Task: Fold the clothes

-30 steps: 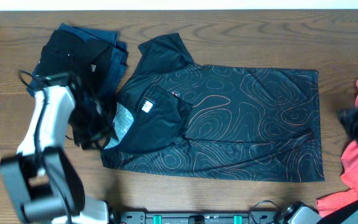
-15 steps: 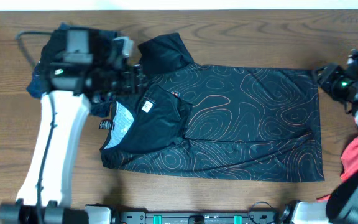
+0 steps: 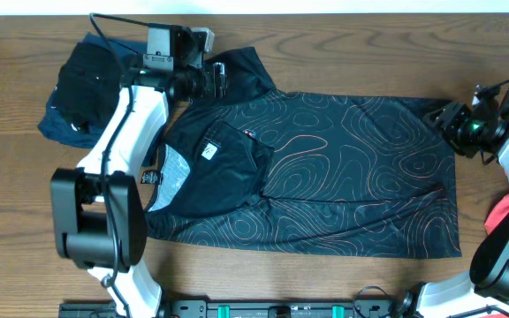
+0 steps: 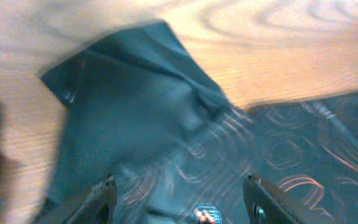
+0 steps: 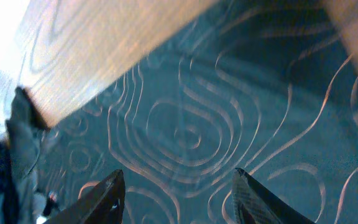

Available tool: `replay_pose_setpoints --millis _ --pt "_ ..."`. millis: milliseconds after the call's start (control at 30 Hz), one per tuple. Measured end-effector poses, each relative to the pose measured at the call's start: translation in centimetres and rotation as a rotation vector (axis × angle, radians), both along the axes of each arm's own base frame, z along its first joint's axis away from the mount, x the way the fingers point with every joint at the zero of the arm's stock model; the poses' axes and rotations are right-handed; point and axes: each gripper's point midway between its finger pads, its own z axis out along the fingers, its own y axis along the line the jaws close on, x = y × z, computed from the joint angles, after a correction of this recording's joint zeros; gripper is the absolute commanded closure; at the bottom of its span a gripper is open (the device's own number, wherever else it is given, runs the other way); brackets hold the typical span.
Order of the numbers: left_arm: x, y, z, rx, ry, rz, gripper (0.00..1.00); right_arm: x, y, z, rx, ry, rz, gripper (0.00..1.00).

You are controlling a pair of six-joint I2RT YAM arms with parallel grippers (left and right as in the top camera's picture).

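The clothes are chiefly a black shirt (image 3: 343,168) with orange-white contour lines, spread flat across the table with one sleeve folded onto its chest. My left gripper (image 3: 218,81) hovers open over the other sleeve (image 3: 241,69) at the shirt's top left. In the left wrist view that sleeve (image 4: 129,93) lies ahead of the left gripper (image 4: 179,196), with nothing between the fingers. My right gripper (image 3: 440,119) is open above the shirt's top right hem corner. The right wrist view shows patterned cloth (image 5: 216,124) under the right gripper (image 5: 179,190), not pinched.
A dark navy pile of garments (image 3: 82,97) lies at the back left, beside the left arm. A coral-red garment (image 3: 495,219) shows at the right edge, partly behind the right arm. Bare wood (image 3: 325,49) runs behind the shirt.
The left arm swung from the front left up to the shirt's upper sleeve. The right arm came in from the right edge to the hem corner. Both grippers opened wider.
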Motion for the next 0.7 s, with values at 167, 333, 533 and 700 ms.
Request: replay_pose_setpoints --millis 167,333,533,700 --pt "3.8 1.9 -2.3 0.103 -0.097 0.091 0.33 -1.8 1.2 -0.6 0.061 0.079 0.014 0.47" --pt "6.6 3.0 -4.8 0.149 -0.165 0.148 0.33 -2.5 1.7 -0.7 0.083 0.106 0.023 0.48" --pt "8.7 3.3 -7.6 0.177 -0.228 0.16 0.33 -2.5 2.3 -0.5 0.116 0.099 0.04 0.52" --pt "8.8 3.8 -10.4 0.195 -0.198 0.165 0.33 -2.7 2.7 -0.3 0.14 0.103 0.047 0.52"
